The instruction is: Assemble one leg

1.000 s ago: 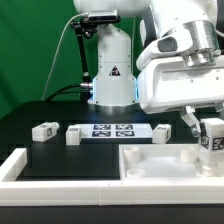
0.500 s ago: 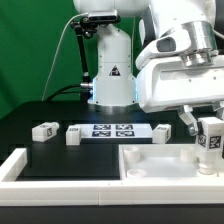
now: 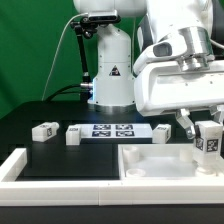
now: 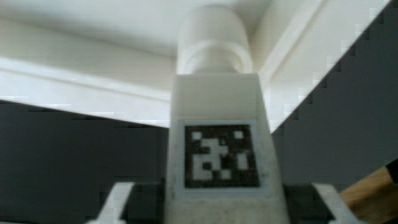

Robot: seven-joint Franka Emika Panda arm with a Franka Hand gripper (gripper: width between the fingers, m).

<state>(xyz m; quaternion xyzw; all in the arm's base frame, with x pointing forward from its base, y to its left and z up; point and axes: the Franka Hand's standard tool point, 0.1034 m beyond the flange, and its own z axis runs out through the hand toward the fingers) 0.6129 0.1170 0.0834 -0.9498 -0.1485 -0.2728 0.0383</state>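
My gripper (image 3: 209, 133) is shut on a white leg (image 3: 207, 146) with a black-and-white tag. It holds the leg upright over the far right part of the large flat white piece with recesses (image 3: 165, 163). In the wrist view the leg (image 4: 221, 110) fills the middle, tag toward the camera, its rounded peg end pointing away over the white piece (image 4: 89, 70); the fingers (image 4: 139, 200) flank it. Three more legs lie on the black table: one at the left (image 3: 44, 131), one beside the marker board's left end (image 3: 73, 135), one at its right end (image 3: 162, 132).
The marker board (image 3: 116, 130) lies flat at the table's middle. A white rail (image 3: 12, 165) runs along the front left. The arm's white base (image 3: 108, 70) stands behind the board.
The gripper with the leg has shifted a little toward the exterior view's left and slightly down. The other legs have not moved.
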